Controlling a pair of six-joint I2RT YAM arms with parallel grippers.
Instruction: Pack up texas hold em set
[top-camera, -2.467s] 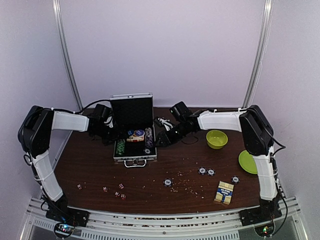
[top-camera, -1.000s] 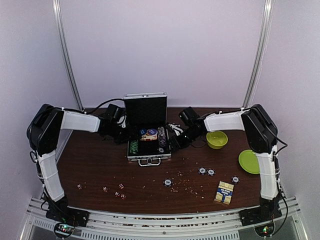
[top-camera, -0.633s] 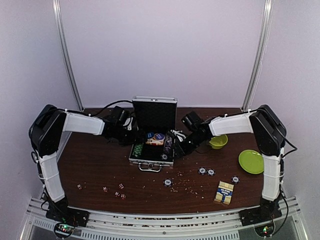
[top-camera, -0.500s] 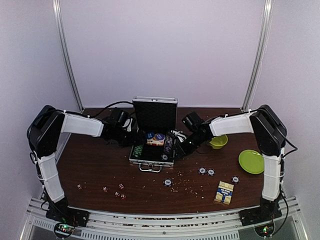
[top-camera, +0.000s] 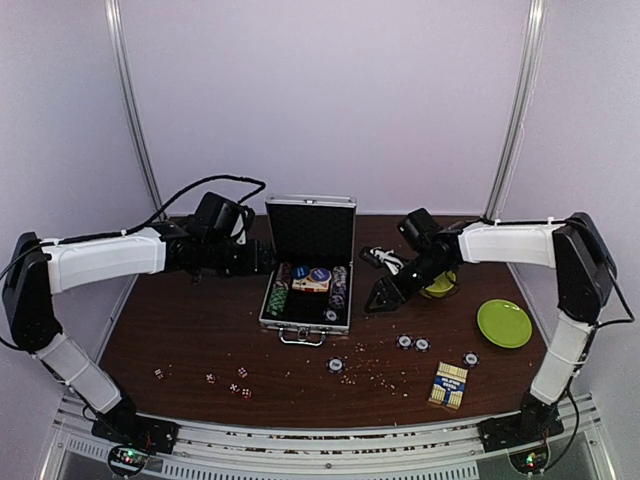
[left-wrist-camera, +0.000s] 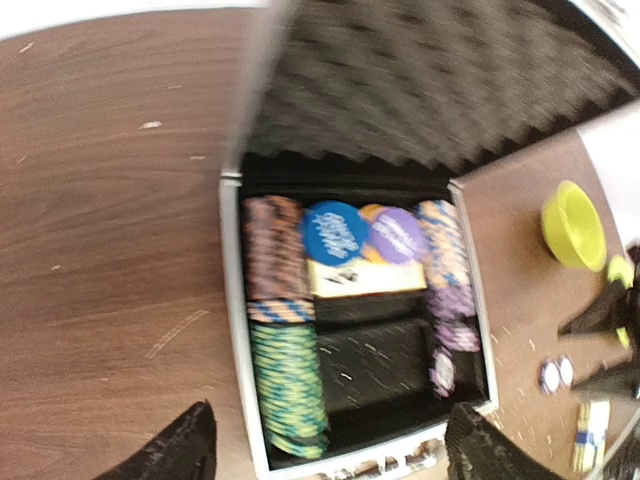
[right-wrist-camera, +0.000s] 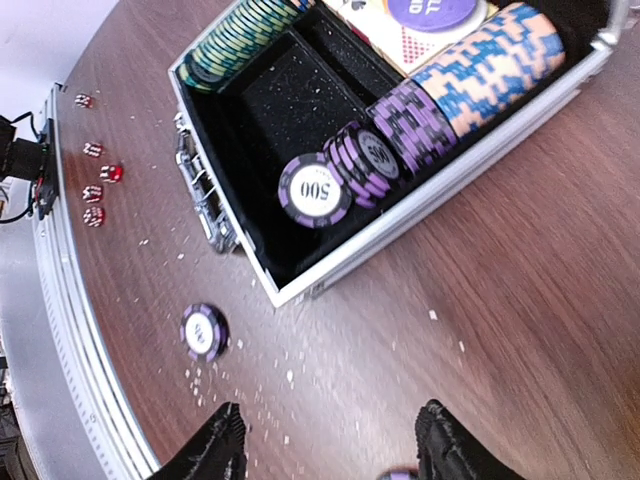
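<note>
Top view: the small silver aluminium case (top-camera: 310, 232) stands open on the brown wooden counter (top-camera: 180, 320), and the yellow-blue card box (top-camera: 449, 385) lies well off its front right.

Left wrist: the left fingers (left-wrist-camera: 185, 450) are spread and empty above the case's handle end.

Right wrist: the right fingers (right-wrist-camera: 215, 455) are spread and empty beside the case, and a purple striped poker chip (right-wrist-camera: 203, 331) lies loose near its handle.

Silver case (top-camera: 300, 324), lid upright, holds racked chips (top-camera: 276, 297) mid-desk (top-camera: 180, 330); 4 loose chips (top-camera: 335, 365), 5 red dice (top-camera: 211, 378) and card box (top-camera: 448, 385) lie before it.
</note>
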